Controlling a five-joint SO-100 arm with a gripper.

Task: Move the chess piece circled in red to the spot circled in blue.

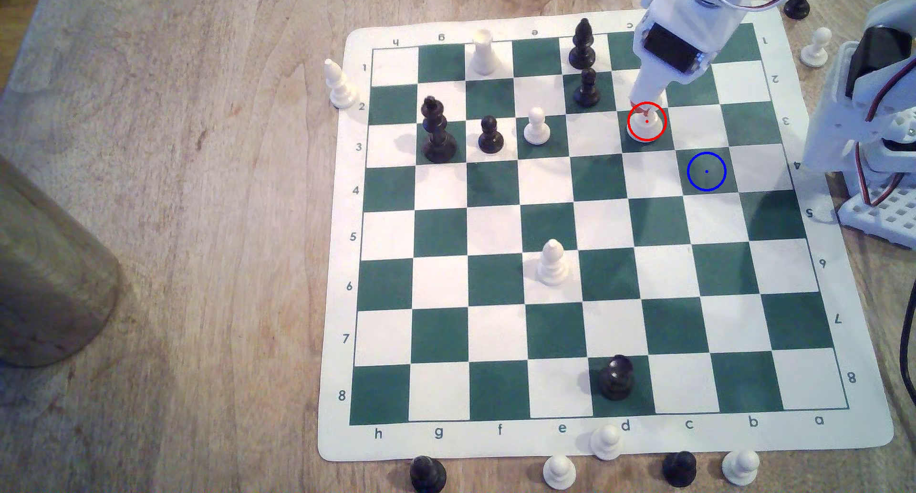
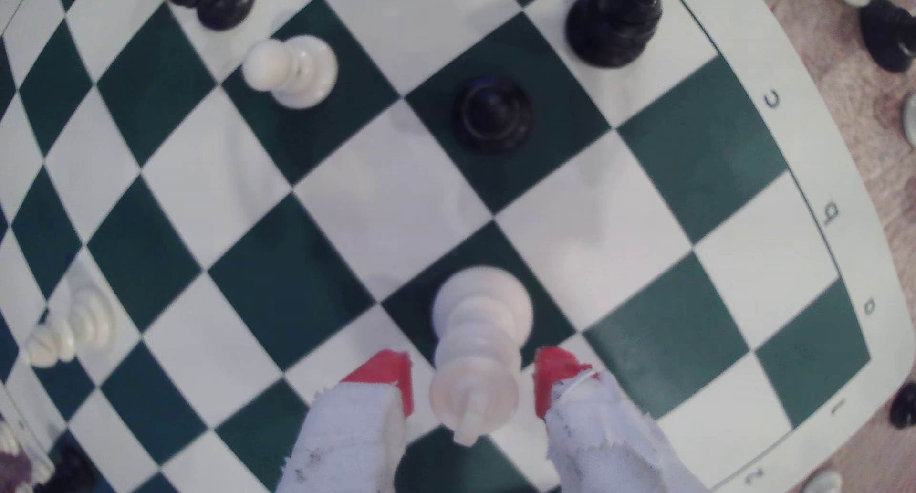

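- White chess piece [image 2: 478,354] stands upright, long axis vertical, crown up, on the red-ringed green square.
- Red-tipped end effector [image 2: 473,381] is open, a tip either side of the crown, gaps showing.
- Blue-ringed spot [image 1: 706,171] lies diagonally nearer, toward the exterior view's right.

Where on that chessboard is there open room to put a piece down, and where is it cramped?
The blue-ringed square and its neighbours are bare. So is the board's near half, apart from the white bishop and a black piece. It is crowded along the far rows, around the black pawn, and where the open end effector straddles the white piece.
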